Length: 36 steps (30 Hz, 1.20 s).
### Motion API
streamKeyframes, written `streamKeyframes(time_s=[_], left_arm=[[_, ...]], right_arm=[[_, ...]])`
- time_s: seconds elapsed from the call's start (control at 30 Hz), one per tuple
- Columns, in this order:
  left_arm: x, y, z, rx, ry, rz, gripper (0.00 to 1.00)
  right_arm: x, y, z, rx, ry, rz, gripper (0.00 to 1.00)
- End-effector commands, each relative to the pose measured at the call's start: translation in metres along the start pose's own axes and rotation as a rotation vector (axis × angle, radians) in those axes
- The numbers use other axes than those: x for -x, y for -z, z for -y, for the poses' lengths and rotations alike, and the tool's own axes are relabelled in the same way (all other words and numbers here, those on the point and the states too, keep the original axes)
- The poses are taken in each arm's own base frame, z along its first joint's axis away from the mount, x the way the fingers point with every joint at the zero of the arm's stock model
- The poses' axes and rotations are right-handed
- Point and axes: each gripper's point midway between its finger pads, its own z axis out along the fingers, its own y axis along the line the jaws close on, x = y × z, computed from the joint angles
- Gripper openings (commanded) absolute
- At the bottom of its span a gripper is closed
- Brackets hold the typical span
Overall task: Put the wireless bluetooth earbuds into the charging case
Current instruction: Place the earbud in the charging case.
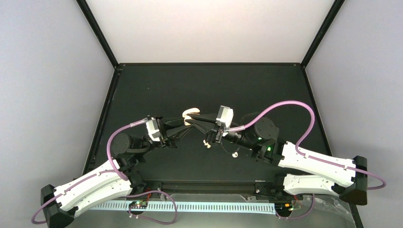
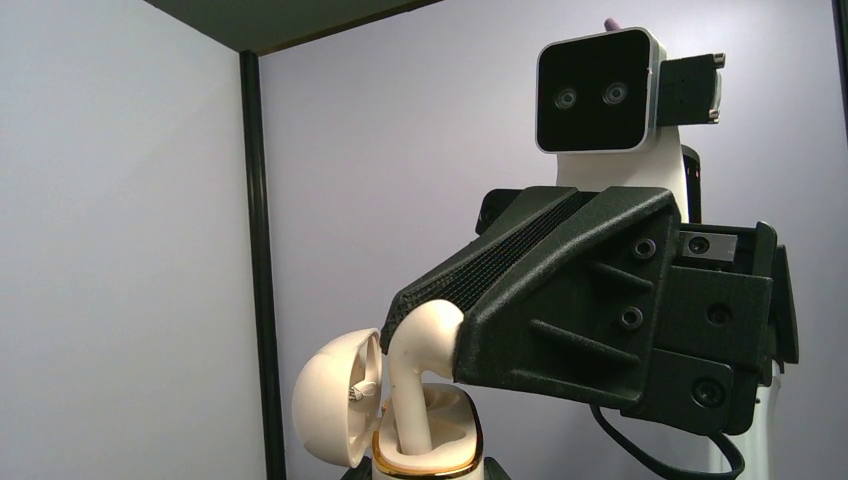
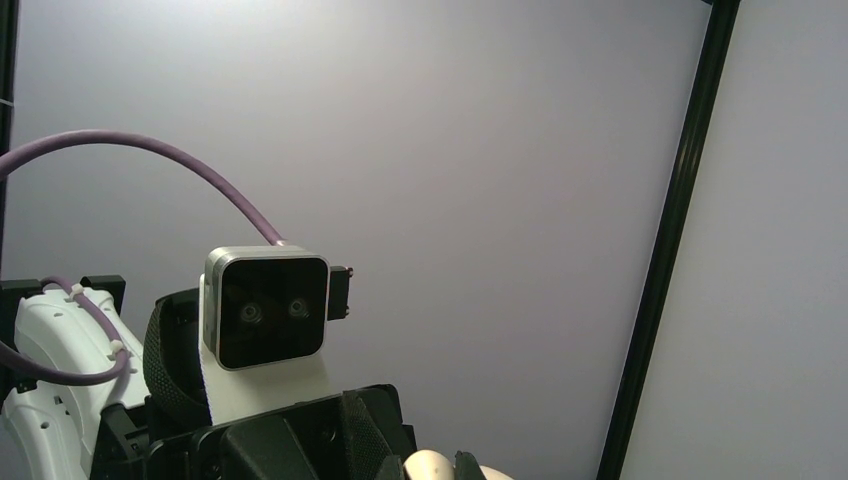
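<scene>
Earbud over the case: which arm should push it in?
Right. The right claw is shut on the earbud, whose stem dips into the open charging case. The left claw just grips that case, so it probably cannot push.

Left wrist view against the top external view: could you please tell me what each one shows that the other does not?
Only the left wrist view shows the cream stemmed earbud pinched in the right pincer, its stem down in the open cream charging case with the gold rim. Only the top external view shows a small loose cream earbud and a second loose earbud lying on the black table, and the left pincer holding the case. Both show the case, the right pincer and the white-and-black camera box on the right wrist.
</scene>
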Motion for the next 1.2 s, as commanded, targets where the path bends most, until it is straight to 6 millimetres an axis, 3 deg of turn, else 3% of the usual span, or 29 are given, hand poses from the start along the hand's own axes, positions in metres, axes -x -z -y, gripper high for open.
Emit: streamKeyframes(time_s=[0.0, 0.97, 1.17], left_arm=[[0.032, -0.005, 0.003, -0.010, -0.007, 0.073, 0.02], [0.048, -0.001, 0.004, -0.007, 0.024, 0.122, 0.01], [0.040, -0.003, 0.004, -0.015, 0.022, 0.092, 0.02]], right_arm=[[0.009, -0.002, -0.001, 0.002, 0.001, 0.021, 0.01], [-0.014, 0.005, 0.000, -0.018, -0.018, -0.048, 0.02], [-0.016, 0.002, 0.003, -0.028, -0.020, -0.075, 0.04]])
